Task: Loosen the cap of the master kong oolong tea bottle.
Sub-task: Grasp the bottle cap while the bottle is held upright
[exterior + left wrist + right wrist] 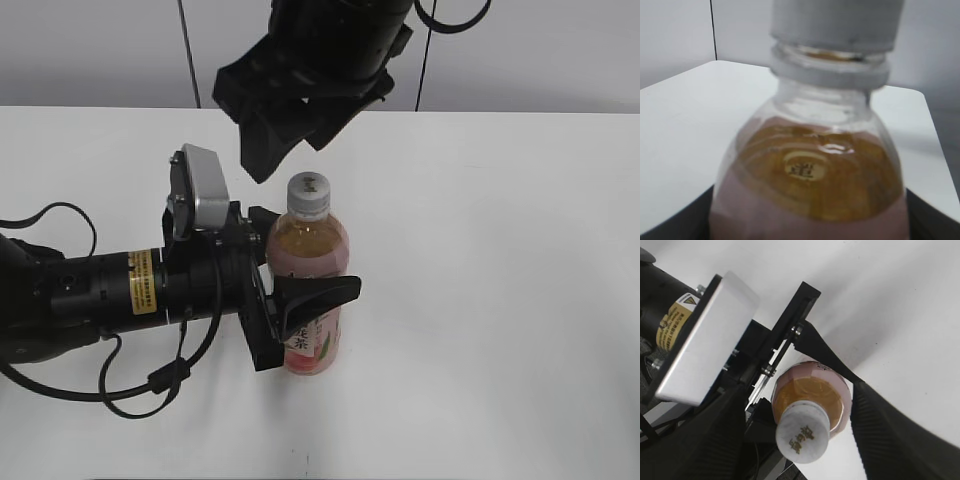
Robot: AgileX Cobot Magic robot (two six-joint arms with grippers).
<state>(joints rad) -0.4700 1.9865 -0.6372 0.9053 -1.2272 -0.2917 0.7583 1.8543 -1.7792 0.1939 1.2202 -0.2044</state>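
Observation:
The master kong oolong tea bottle stands upright on the white table, amber tea inside, pink label below. Its white cap has a dark logo on top. My left gripper is shut on the bottle's body, one finger in front, one behind. The left wrist view shows the bottle's shoulder and the cap close up. My right gripper hangs open just above and behind the cap. In the right wrist view the cap sits between my two spread fingers, untouched.
The left arm's body and its cables lie along the table's left side. A grey wall with dark vertical seams runs behind the table's far edge.

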